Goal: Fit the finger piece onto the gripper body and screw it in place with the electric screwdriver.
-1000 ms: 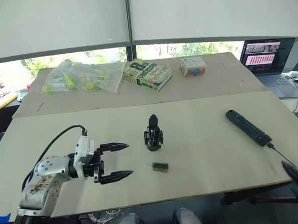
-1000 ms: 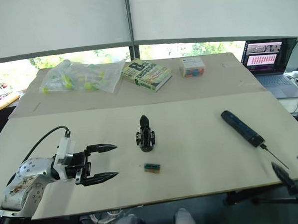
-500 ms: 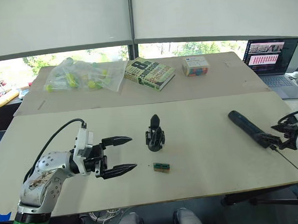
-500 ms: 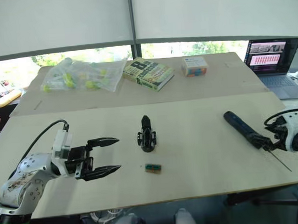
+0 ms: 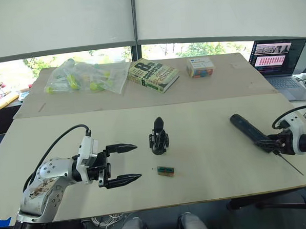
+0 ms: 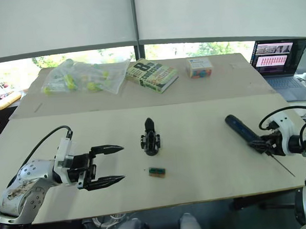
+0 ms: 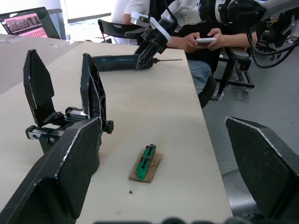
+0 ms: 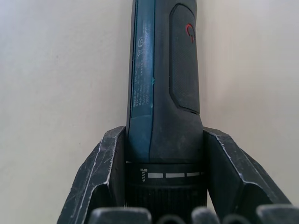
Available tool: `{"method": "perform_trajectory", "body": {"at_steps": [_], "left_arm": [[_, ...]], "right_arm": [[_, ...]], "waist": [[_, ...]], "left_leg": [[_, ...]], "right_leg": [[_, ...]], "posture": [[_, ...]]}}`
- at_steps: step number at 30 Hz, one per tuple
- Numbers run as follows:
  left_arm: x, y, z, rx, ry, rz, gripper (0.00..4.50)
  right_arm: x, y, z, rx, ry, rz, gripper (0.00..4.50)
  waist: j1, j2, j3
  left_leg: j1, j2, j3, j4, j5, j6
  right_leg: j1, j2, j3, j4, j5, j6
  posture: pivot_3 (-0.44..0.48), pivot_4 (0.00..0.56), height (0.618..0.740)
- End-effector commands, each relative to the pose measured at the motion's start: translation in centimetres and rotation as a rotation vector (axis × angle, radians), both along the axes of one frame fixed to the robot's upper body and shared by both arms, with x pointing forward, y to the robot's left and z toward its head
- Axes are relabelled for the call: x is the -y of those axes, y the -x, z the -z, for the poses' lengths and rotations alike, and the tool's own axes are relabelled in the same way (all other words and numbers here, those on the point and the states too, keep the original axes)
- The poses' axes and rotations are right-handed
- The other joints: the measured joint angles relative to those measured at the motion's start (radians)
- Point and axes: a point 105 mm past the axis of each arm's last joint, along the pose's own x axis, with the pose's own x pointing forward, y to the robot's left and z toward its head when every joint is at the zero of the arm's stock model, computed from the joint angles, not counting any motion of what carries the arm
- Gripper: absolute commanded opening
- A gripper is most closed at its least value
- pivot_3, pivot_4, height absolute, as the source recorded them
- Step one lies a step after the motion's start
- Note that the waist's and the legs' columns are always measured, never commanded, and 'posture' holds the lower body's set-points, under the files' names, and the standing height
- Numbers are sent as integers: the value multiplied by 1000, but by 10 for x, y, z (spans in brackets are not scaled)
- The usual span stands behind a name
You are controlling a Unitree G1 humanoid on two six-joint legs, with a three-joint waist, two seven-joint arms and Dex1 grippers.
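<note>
Right tool [image 6: 262, 143] clamps the electric screwdriver [image 5: 249, 131] near its bit end; the wand lies flat on the tabletop [image 5: 206, 158] at the right side, fingers [image 8: 110, 179] pressed to both flanks. Left tool [image 5: 126, 163] hovers over the tabletop's left part, spread wide, holding nothing. Gripper body [image 5: 159, 137] stands upright at centre, between the two tools. Small green-and-black block [image 5: 165, 170] lies just in front of it.
</note>
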Motion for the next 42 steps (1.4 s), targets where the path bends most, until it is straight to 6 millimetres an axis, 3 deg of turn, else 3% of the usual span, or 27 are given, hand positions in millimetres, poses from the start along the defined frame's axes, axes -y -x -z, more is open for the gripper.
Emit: {"method": "perform_trajectory", "body": {"at_steps": [1, 3, 5, 8, 13, 22, 27, 31, 33, 37, 42], "left_arm": [[8, 3, -10, 37, -1, 22, 4500], [9, 5, -9, 24, 0, 28, 4500], [9, 5, -9, 18, -5, 27, 4500], [5, -1, -8, 20, -14, 3, 4500], [5, -3, -6, 15, -14, -1, 4500], [8, 1, 0, 10, -21, 3, 4500], [9, 1, -1, 19, -21, 0, 4500], [9, 1, -1, 21, -23, -2, 4500], [9, 0, -2, 21, -16, -8, 4500], [9, 0, -3, 22, -18, -5, 4500], [8, -1, 2, 19, -29, -3, 4500]], "right_arm": [[-32, -4, -56, 251, -40, -252, 1917], [-51, 3, -78, 307, -56, -353, 1917], [-66, 11, -87, 318, -50, -407, 1917], [-95, 29, -79, 242, 25, -438, 1917], [-140, 52, -64, 186, -40, -411, 1917], [-152, 61, -15, 41, -4, -314, 1917], [-153, 52, -6, 40, 8, -294, 1917], [-157, 56, 0, -11, -12, -341, 1917], [-157, 57, 2, -40, -24, -345, 2950], [-158, 53, -7, -22, -19, -361, 4373], [-162, 51, -30, -12, 38, -408, 4489]], "waist": [[0, 1, 0], [-3, 5, 3], [-3, 6, 4], [10, 6, 4], [24, 5, 4], [26, 3, 5], [23, 3, 5], [23, 2, 5], [23, 2, 5], [23, 2, 5], [23, 2, 5]], "left_leg": [[0, 0, 0, 0, 0, 0], [-1, 0, 0, 0, 0, 0], [-1, 0, 0, 0, 0, 0], [-1, 2, -1, 0, 0, 0], [-3, 2, -2, 2, 0, 0], [-7, 0, -2, 3, 0, 0], [-8, 0, -2, 3, 0, 0], [-8, 0, -1, 3, 0, 0], [-8, 0, -1, 3, 0, 0], [-8, 0, -1, 3, 0, 0], [-8, 0, -1, 3, 0, 0]], "right_leg": [[0, 0, 0, 0, 0, 0], [-1, 0, 0, 0, 0, 1], [-2, 0, 1, 2, 0, 1], [-2, 1, -1, 2, 0, 1], [-2, 0, -2, 2, 0, 1], [-5, -1, -2, 0, 0, 0], [-7, 0, -2, 1, 0, 0], [-7, 1, -2, 1, 0, 0], [-7, 1, -2, 1, 0, 1], [-7, 1, -2, 1, 0, 1], [-8, 1, -2, 1, 0, 1]], "posture": [[0, 150, 740], [0, 150, 740], [0, 150, 740], [0, 150, 740], [0, 150, 740], [0, 150, 740], [0, 150, 740], [0, 150, 740], [0, 150, 740], [0, 150, 740], [0, 150, 740]]}}
